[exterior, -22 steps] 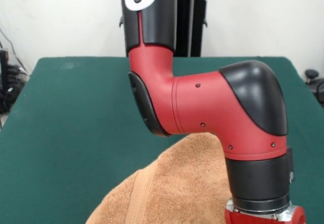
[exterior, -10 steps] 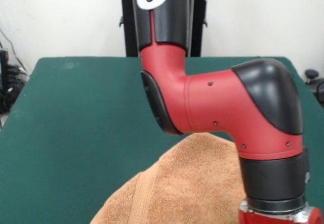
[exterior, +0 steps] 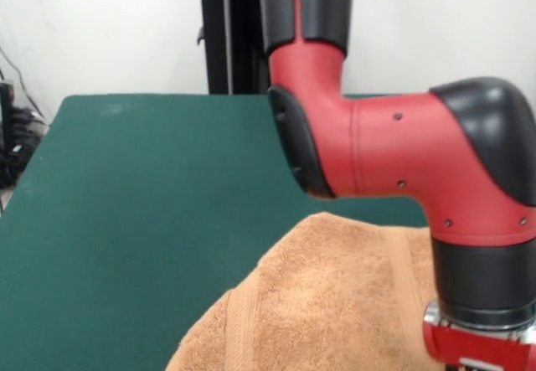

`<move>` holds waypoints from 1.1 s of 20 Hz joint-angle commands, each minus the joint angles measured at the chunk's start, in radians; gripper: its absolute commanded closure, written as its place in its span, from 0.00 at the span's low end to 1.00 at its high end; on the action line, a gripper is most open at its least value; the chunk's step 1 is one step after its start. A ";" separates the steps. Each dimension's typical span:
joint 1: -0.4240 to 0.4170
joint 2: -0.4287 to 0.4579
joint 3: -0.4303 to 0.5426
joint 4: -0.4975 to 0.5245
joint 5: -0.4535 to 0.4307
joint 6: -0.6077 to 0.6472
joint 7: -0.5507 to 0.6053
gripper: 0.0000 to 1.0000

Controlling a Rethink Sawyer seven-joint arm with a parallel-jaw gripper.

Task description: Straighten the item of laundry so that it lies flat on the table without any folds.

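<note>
I am looking across the bench [exterior: 126,203], a wide spread of dark green cloth that is filling most of my view from the pale wall at the back down to the bottom edge. The arm [exterior: 402,162] is taking up the right half: its black-and-red upper link is coming down from the top edge, bending at a red elbow, running sideways to a black-capped joint at the right edge, then dropping through a black collar to a red wrist piece at the bottom right corner.

The towel [exterior: 335,304] is lying at the bottom of my view, right of centre, partly behind that wrist. It is lying mostly flat, with its far corner just under the elbow and its left side sloping down to the bottom edge. One flat woven band is running down that left side, and a second, fainter one seems to be running near the black collar, though the arm is covering much of that side.

The pincer is sitting below the frame, under the wrist piece, so I cannot tell whether it is released, clenched or grasping the towel.
</note>
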 commanded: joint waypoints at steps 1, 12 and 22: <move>0.085 0.014 -0.108 0.189 0.047 0.314 0.304 0.00; 0.078 -0.073 -0.076 0.301 0.078 0.358 0.263 0.00; 0.069 -0.165 -0.061 0.424 0.086 0.368 0.220 0.00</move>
